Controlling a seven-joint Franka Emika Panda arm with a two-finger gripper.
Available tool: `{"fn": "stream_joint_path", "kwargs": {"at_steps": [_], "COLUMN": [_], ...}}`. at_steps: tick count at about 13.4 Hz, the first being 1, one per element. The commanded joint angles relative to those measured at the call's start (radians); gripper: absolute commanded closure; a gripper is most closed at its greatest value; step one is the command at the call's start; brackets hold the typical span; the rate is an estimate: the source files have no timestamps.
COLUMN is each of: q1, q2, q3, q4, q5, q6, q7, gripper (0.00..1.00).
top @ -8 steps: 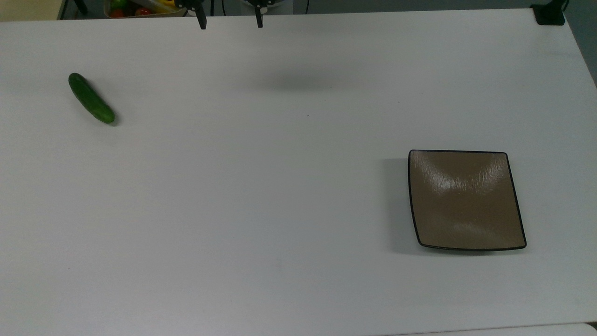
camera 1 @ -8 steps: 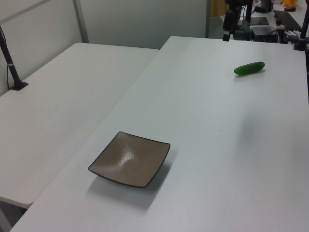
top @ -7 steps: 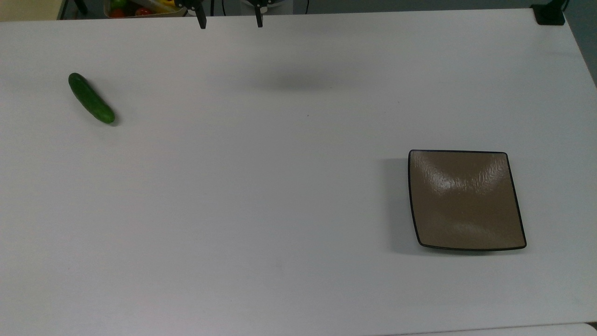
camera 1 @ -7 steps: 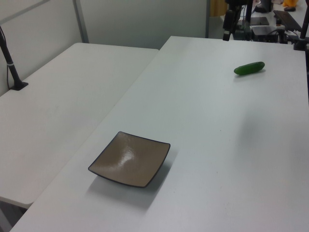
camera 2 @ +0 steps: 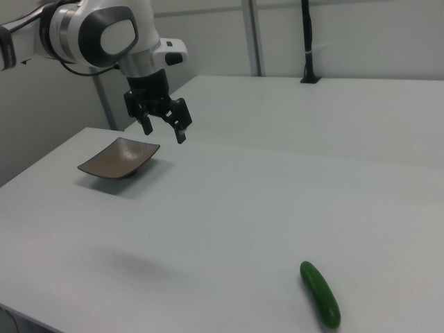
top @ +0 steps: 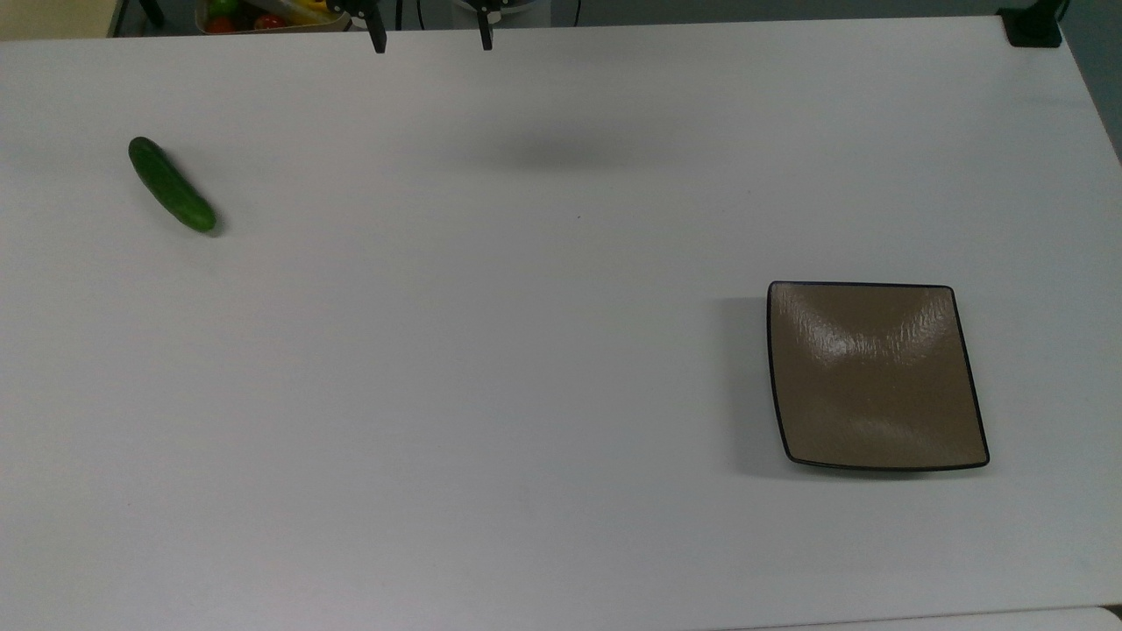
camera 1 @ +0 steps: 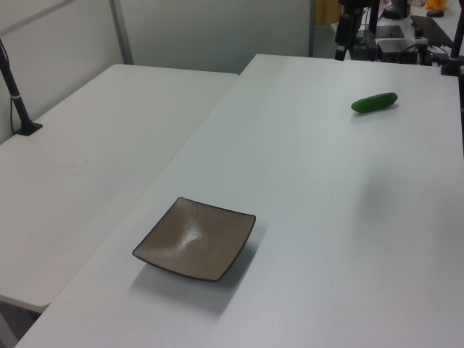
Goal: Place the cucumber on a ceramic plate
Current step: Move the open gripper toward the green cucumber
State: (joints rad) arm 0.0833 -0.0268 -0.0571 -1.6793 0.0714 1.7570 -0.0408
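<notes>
Cucumber lies bare on the table, plate well apart from it, gripper up in the air.

The cucumber (top: 171,184), smooth, dark green and round-ended, rests at the top view's left on the matte white table (top: 491,368). The ceramic plate (top: 877,375), square, glossy brown with a thin black rim, sits far toward the top view's right. The gripper (camera 2: 164,127) hangs high, black fingers (camera 2: 181,132) spread apart, holding nothing.

End effector (top: 430,37) cropped above fingers

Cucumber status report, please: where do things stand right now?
Gripper open, high above table. Cucumber lying on table, far from ceramic plate. Nothing between them.
</notes>
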Motion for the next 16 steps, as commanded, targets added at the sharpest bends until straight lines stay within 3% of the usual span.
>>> {"fn": "stream_joint_path", "kwargs": {"at_steps": [1,8,11,14,16], "q1": [0.001,-0.126,-0.142,-0.207,-0.258], "q2": [-0.012,-0.015,-0.015,-0.001,0.004], "q3": [-0.015,-0.017,-0.017,-0.018,-0.020], "q4": [0.001,-0.011,-0.014,-0.019,-0.072], "q5": [-0.013,-0.012,-0.013,-0.030,-0.062], "q6": [-0.007,-0.062,-0.112,-0.093,0.011], "q7": [-0.143,-0.808,-0.849,-0.864,-0.947], "gripper": [0.00,0.00,0.00,0.00,0.00]}}
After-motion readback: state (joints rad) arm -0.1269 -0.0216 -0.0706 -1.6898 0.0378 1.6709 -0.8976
